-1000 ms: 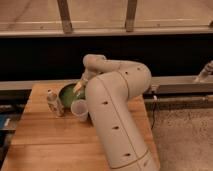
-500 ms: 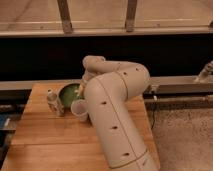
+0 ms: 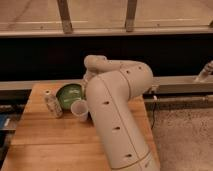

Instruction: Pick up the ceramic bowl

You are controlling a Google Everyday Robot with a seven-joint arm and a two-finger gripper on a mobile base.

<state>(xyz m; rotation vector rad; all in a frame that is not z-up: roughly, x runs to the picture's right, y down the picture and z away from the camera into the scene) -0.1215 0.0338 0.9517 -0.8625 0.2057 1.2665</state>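
Green bowl: the ceramic bowl (image 3: 69,95) sits on the wooden table (image 3: 45,145), near its back edge, between the small bottle (image 3: 52,106) and the arm (image 3: 117,115).
Neighbour: a translucent cup (image 3: 79,110) stands just in front of the bowl, touching or almost touching its rim.
Gripper: the gripper (image 3: 86,81) is mostly hidden behind the arm, at the bowl's right rim; I cannot tell its state.
Handling: probably stiff, rather heavy, glossy and slippery, and it can break; the rim seems the best place to hold.
Writing: pale marks inside the bowl and a label on the bottle, nothing readable.
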